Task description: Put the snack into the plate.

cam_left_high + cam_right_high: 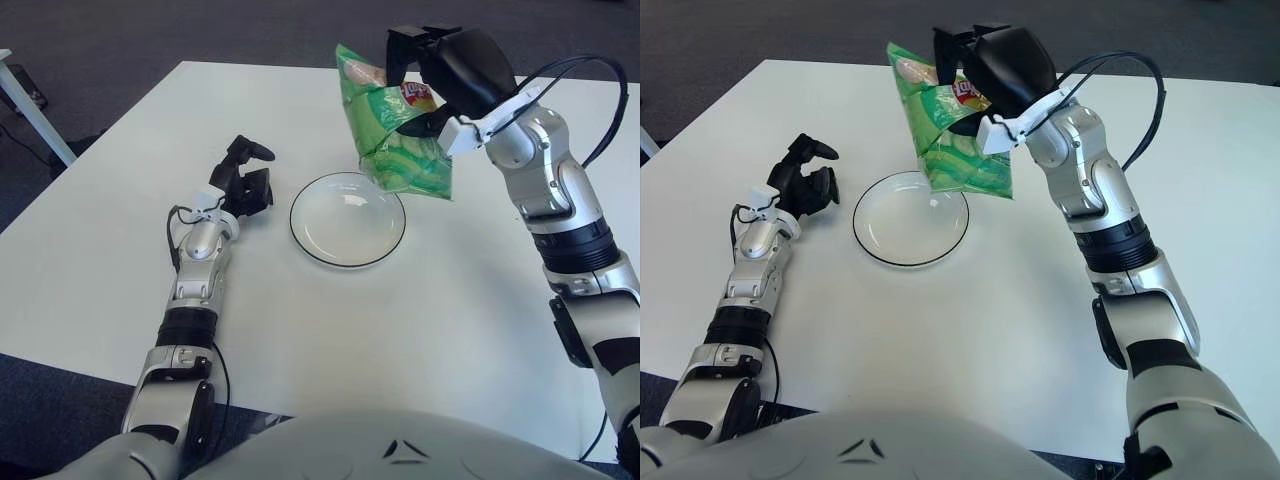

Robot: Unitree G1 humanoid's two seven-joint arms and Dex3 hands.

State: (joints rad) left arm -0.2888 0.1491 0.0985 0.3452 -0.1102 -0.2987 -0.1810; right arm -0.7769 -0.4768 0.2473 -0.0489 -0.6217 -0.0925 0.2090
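- A green snack bag (395,130) hangs in the air above the far right edge of a clear glass plate (347,219), gripped near its top by the robot's right hand (430,75).
- The right hand's dark fingers (405,45) are clamped on the bag's upper portion, where a red and yellow logo shows; the bag is creased and tilted, its lower corner pointing down toward the plate's rim without touching it.
- The plate sits near the middle of the white tabletop (420,330), round and shallow with a dark rim, and holds nothing.
- The right arm (555,210) reaches in from the right side of the scene, bent at the elbow, with a black cable (600,90) looping over the wrist.
- The left hand (245,180) shows just to the left of the plate, apart from it, its black fingers loosely curled and grasping nothing.
- The left forearm (195,270) stretches across the tabletop toward the robot's body.
- Dark carpeted floor (200,30) surrounds the tabletop on the far side.
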